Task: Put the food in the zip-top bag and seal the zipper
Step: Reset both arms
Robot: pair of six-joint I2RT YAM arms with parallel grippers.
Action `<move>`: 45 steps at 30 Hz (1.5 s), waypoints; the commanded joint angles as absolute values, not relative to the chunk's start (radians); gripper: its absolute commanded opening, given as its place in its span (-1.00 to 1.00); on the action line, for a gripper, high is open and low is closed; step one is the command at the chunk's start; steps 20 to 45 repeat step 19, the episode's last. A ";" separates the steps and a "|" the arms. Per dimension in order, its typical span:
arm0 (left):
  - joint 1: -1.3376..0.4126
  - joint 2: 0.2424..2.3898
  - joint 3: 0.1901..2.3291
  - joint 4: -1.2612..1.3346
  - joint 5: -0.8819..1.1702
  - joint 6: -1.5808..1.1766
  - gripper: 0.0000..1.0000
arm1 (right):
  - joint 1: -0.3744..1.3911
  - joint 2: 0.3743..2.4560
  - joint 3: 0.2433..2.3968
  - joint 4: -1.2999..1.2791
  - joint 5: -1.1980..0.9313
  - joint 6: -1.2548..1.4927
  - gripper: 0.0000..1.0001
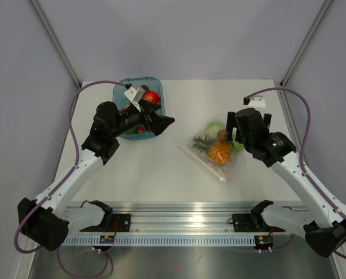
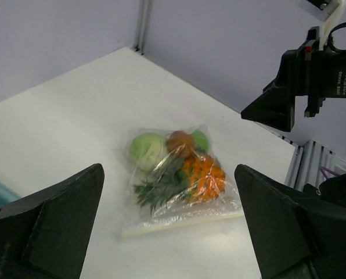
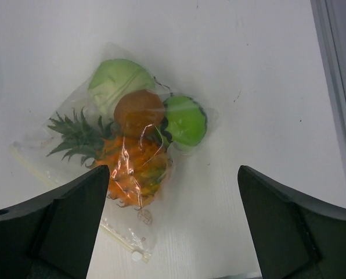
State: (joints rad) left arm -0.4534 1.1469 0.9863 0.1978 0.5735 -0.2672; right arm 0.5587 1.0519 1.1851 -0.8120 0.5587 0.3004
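Note:
The zip-top bag [image 1: 211, 154] lies flat on the white table, right of centre. Inside it is food: an orange pineapple [image 3: 132, 165], a pale green cabbage [image 3: 118, 81], a brown kiwi [image 3: 139, 111] and a green apple [image 3: 186, 119]. The zipper [image 2: 179, 225] is the pale strip along the bag's near edge, with a small white slider tab [image 3: 137, 256] at one end. My left gripper [image 1: 163, 122] hangs open by the tray, pointing at the bag [image 2: 179, 180]. My right gripper [image 1: 238, 135] is open high above the bag's right side. Neither touches the bag.
A translucent blue tray [image 1: 139, 87] stands at the back left, with red toy food [image 1: 151, 96] in it, partly hidden by my left arm. My right arm's wrist [image 2: 312, 75] shows beyond the bag in the left wrist view. A metal rail [image 1: 179, 224] runs along the near edge.

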 commanded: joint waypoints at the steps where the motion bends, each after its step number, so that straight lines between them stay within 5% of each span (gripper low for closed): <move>1: -0.453 1.056 0.954 -0.112 0.324 -0.238 0.98 | 0.558 1.060 1.183 -0.835 0.672 0.500 0.99; 5: -0.454 0.967 0.939 -0.277 0.091 -0.253 0.98 | 0.557 1.057 1.129 -0.813 0.686 0.580 0.99; 13: -0.454 0.757 0.829 -0.364 -0.027 -0.264 0.98 | 0.558 0.991 1.034 -0.789 0.710 0.632 0.99; 45: -0.454 0.721 0.804 -0.377 -0.051 -0.270 0.98 | 0.558 0.937 0.988 -0.764 0.726 0.626 0.99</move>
